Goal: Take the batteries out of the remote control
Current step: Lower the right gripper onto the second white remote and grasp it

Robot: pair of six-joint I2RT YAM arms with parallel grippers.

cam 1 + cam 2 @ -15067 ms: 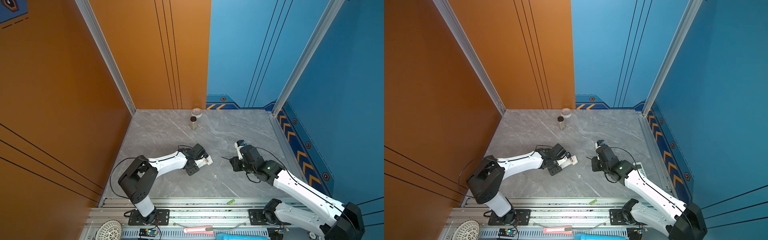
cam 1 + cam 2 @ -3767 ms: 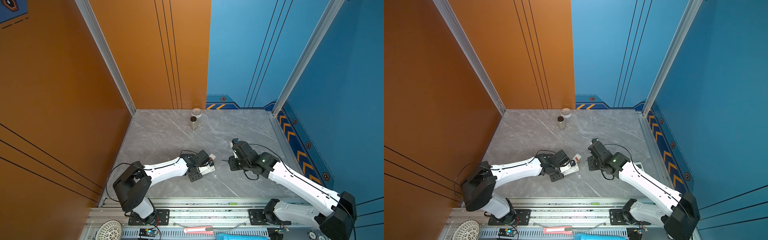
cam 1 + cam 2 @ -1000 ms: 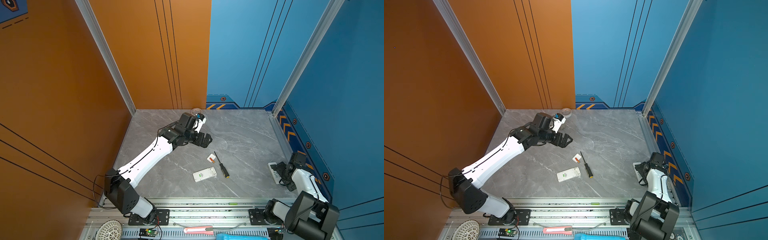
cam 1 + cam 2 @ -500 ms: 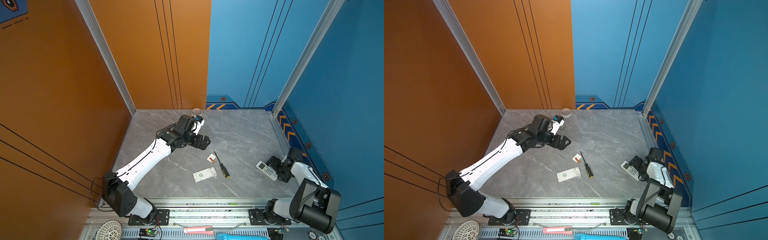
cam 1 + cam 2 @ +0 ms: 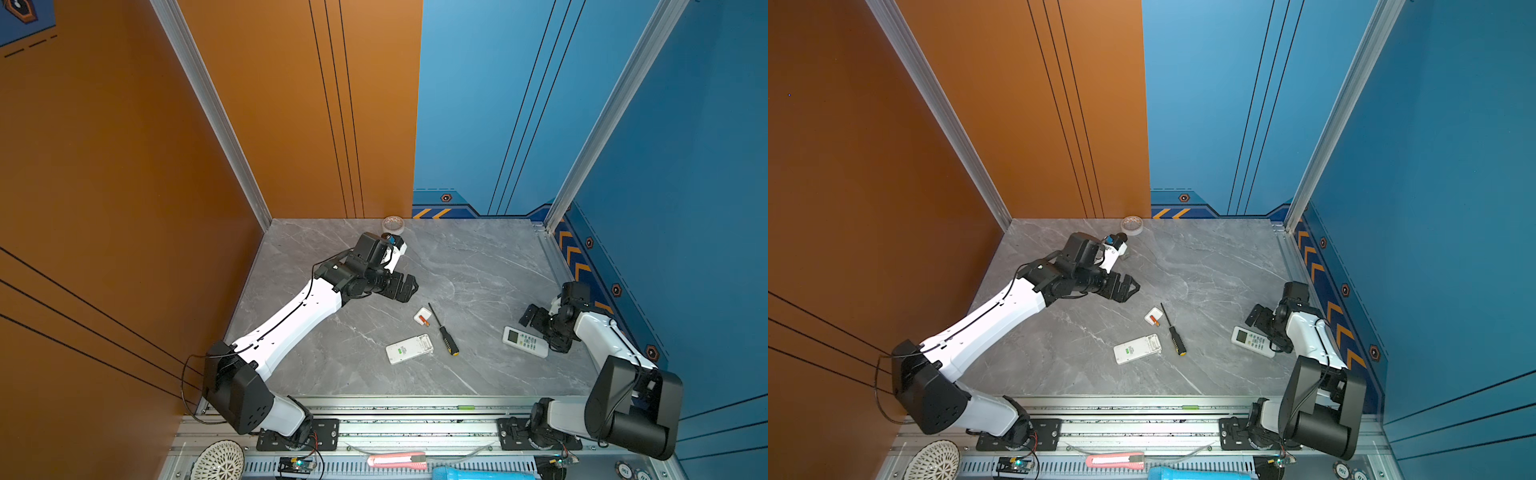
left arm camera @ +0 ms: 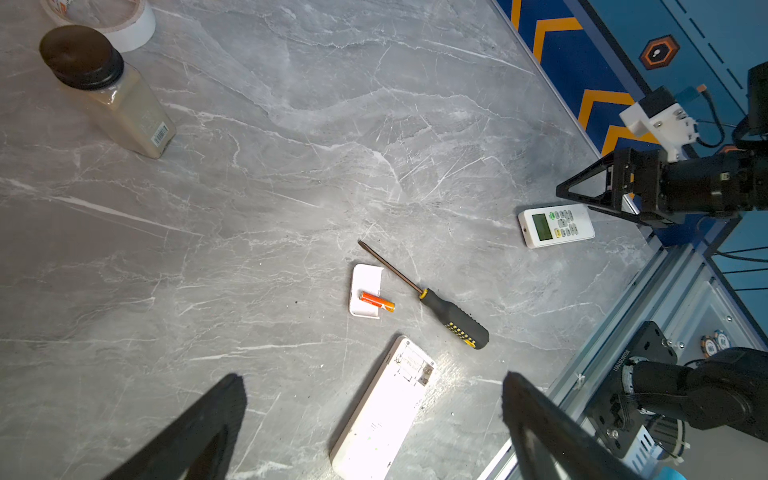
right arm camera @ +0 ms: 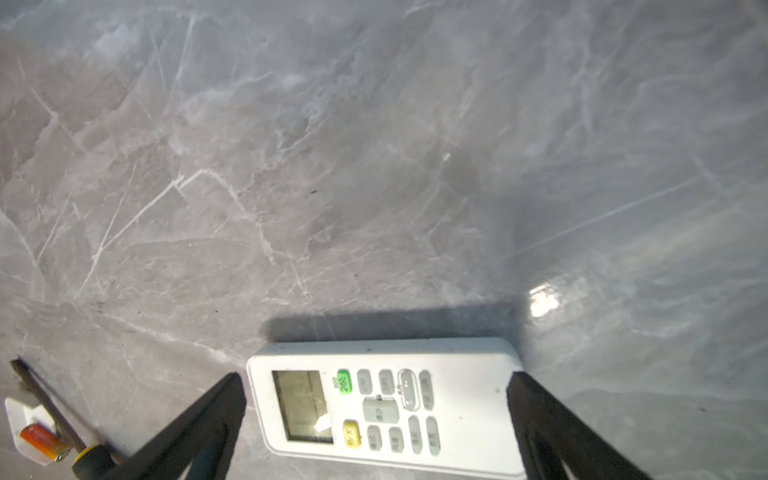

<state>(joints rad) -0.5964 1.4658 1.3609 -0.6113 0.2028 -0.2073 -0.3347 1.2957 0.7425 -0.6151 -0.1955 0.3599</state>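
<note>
A white remote control point(image 5: 409, 349) point(image 5: 1137, 349) lies face down at mid-table, its battery bay uncovered point(image 6: 411, 365). Just behind it, an orange-red battery point(image 5: 424, 320) point(image 6: 376, 302) rests on the loose white cover point(image 6: 365, 282). My left gripper point(image 5: 409, 289) point(image 6: 372, 380) hovers open behind them, holding nothing. A second white remote point(image 5: 525, 341) point(image 7: 386, 403) lies face up at the right. My right gripper point(image 5: 530, 318) point(image 7: 375, 378) stands open over it, one finger at each end.
A black-and-yellow screwdriver point(image 5: 444, 332) point(image 6: 436, 307) lies between the two remotes. A black-capped bottle point(image 6: 112, 95) and a tape roll point(image 5: 392, 224) stand at the back wall. The blue chevron wall point(image 5: 582, 266) is close behind the right arm. The metal rail point(image 5: 415, 409) borders the front.
The right gripper has come in from the table's right edge, and the face-up remote has shifted a little leftward with it. The left gripper has risen high and opened.
</note>
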